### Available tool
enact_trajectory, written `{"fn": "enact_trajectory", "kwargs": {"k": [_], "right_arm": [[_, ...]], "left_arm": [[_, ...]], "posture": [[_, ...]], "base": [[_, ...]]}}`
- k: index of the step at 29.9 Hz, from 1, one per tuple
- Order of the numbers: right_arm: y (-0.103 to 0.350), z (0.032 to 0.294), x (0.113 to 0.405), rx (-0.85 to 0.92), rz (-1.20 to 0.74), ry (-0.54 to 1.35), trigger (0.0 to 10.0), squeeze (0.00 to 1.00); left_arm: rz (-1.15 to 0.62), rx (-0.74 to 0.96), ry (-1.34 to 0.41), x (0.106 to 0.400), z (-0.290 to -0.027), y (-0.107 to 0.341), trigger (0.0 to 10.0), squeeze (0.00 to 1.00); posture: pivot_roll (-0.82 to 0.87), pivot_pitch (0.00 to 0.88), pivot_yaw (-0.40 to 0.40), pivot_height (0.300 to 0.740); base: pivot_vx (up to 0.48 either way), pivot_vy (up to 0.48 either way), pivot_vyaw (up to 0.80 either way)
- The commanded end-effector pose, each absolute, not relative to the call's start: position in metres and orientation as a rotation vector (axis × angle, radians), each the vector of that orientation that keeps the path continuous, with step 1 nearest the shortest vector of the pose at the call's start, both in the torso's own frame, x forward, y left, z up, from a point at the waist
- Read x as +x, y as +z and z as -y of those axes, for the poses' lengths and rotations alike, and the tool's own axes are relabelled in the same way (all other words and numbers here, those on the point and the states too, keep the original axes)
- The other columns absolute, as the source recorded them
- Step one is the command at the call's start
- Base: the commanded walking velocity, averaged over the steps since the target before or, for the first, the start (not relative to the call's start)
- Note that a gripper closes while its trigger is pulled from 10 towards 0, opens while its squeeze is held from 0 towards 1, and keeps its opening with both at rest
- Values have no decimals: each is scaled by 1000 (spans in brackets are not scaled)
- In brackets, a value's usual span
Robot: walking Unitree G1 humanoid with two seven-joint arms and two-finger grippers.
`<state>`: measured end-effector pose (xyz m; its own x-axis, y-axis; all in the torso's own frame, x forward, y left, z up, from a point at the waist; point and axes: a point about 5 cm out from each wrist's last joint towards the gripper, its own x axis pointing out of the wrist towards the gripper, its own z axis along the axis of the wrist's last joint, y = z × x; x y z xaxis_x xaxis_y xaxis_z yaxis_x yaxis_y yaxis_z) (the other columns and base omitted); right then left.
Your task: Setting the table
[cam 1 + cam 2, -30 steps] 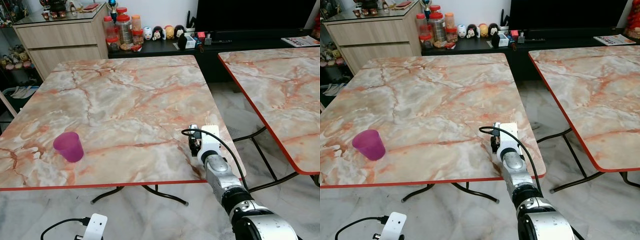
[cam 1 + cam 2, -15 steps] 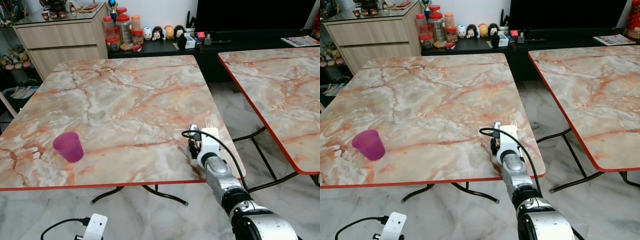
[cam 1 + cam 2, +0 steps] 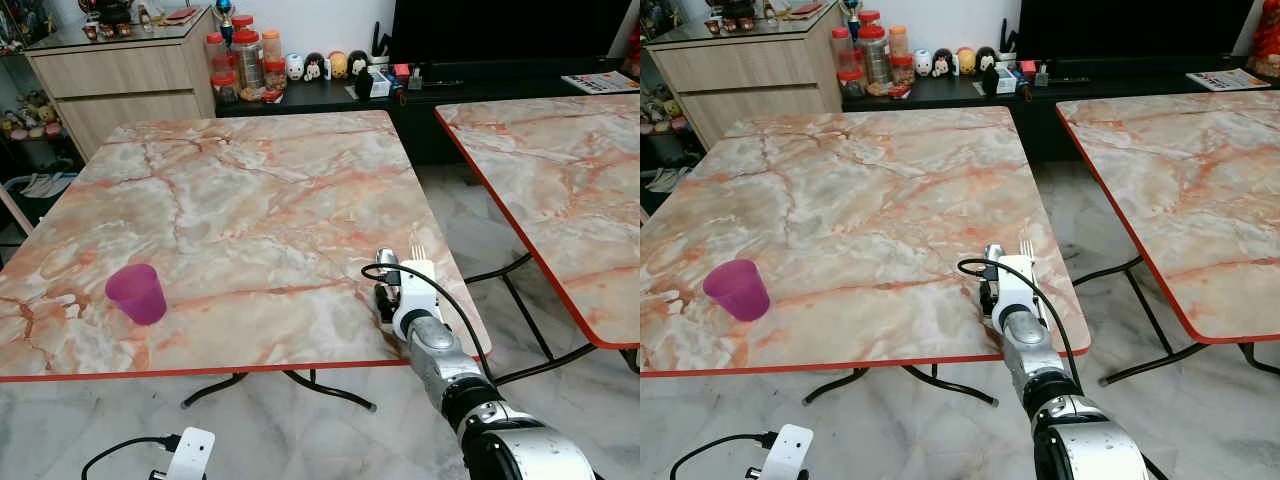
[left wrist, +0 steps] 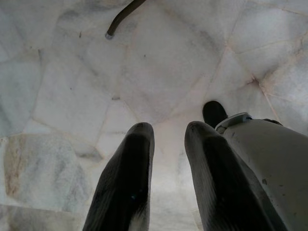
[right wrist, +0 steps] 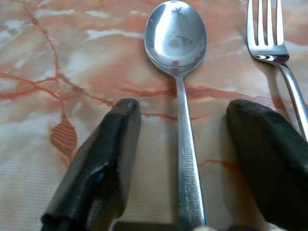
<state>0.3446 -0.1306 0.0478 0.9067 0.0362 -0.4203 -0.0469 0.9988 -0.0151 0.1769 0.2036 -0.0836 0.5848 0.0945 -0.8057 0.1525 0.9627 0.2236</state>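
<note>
Right hand (image 5: 180, 159) spread astride spoon (image 5: 178, 57) on table (image 3: 250, 200), fork (image 5: 269, 33) beside, contact unclear

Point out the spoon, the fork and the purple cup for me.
spoon (image 5: 176, 36), right wrist view, middle of its bowl.
fork (image 5: 264, 29), right wrist view, on its tines.
purple cup (image 3: 137, 294), left eye view, middle of its side wall.

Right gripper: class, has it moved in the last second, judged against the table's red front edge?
No. The right gripper has stayed in about the same place relative to the table's red front edge.
</note>
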Motion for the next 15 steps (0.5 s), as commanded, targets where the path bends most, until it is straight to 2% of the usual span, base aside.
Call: {"fn": "enact_trajectory", "kwargs": {"k": [1,15], "right_arm": [[44,128,343,-22,-472,48,0,0],[43,129,343,-28,-485,46,0,0]], "left_arm": [[-971,289,-32,173,-207,-85,10000,0],[-975,281,-31,174,-206,-85,10000,0]], "posture": [[0,0,33,727],[-2,0,28,727]], "base": [[0,0,0],[0,0,0]]}}
